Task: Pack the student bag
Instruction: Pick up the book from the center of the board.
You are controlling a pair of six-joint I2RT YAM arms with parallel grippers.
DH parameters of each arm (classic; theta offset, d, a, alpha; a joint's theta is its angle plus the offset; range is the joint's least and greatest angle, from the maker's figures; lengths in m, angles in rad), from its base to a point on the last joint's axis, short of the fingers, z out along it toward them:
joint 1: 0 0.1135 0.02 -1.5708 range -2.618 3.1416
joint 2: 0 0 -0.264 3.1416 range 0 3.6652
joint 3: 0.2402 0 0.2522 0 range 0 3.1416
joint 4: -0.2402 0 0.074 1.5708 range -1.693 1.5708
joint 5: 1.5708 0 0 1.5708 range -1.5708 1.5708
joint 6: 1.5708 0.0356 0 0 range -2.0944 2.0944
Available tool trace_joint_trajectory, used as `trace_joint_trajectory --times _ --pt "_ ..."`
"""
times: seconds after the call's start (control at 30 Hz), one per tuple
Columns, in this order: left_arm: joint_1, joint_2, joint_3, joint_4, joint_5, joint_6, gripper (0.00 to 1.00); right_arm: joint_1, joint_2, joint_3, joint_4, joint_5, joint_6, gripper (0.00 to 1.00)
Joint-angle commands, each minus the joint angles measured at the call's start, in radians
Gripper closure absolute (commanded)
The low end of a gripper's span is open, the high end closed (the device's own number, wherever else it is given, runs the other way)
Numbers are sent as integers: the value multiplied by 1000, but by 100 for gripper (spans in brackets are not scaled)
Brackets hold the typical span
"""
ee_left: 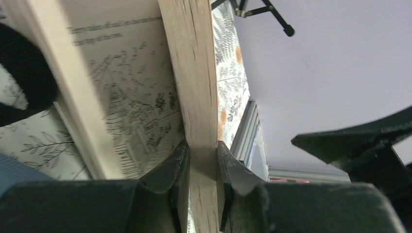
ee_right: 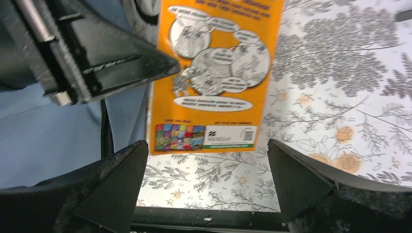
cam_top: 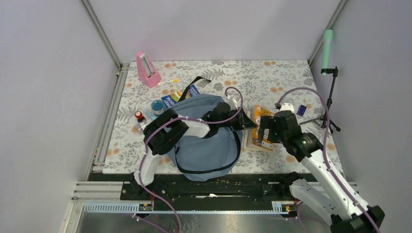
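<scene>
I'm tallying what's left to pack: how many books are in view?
2: an orange book right of the student bag, and a blue book at its far-left edge. Others may be hidden under the bag.

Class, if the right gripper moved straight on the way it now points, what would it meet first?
Probably the orange book, directly ahead of the open right gripper; depth is unclear, so the table below could come first.

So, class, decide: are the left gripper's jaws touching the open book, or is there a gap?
Touching. In the left wrist view, both jaws of the left gripper press against the page block of the book, no gap.
</scene>
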Motion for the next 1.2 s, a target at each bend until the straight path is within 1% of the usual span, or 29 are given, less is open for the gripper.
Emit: trace_joint_trajectory --times 0.0,0.13,0.2,0.27,0.43,0.53,0.63,0.73,0.83,0.93,1.17 --pt "0 -185 19 156 71 60 100 -41 -130 66 -8 98 -11 0" --pt "-1 -310 9 150 73 123 100 -50 -229 127 -13 81 6 0" --pt "0 -372 14 96 75 154 100 -50 -267 171 -21 16 23 0" --pt "0 -438 3 78 78 183 100 -50 -298 214 -21 -48 33 0" --pt "21 -630 -94 53 78 295 100 -50 -354 300 -12 -143 35 0" --pt "42 -754 -176 62 107 355 100 -50 -378 304 38 -202 43 0" --pt "52 -874 -236 22 123 419 100 -50 -392 283 128 -328 67 0" --pt "56 -991 -290 -30 119 470 100 -50 -396 242 272 -468 98 0" --pt "75 -1077 -339 -52 96 458 100 -50 -403 206 396 -553 124 0" --pt "85 -1146 -387 -17 95 423 100 -50 -411 179 489 -597 154 0" --pt "85 -1217 -416 33 150 381 100 -50 -312 175 559 -754 234 0"
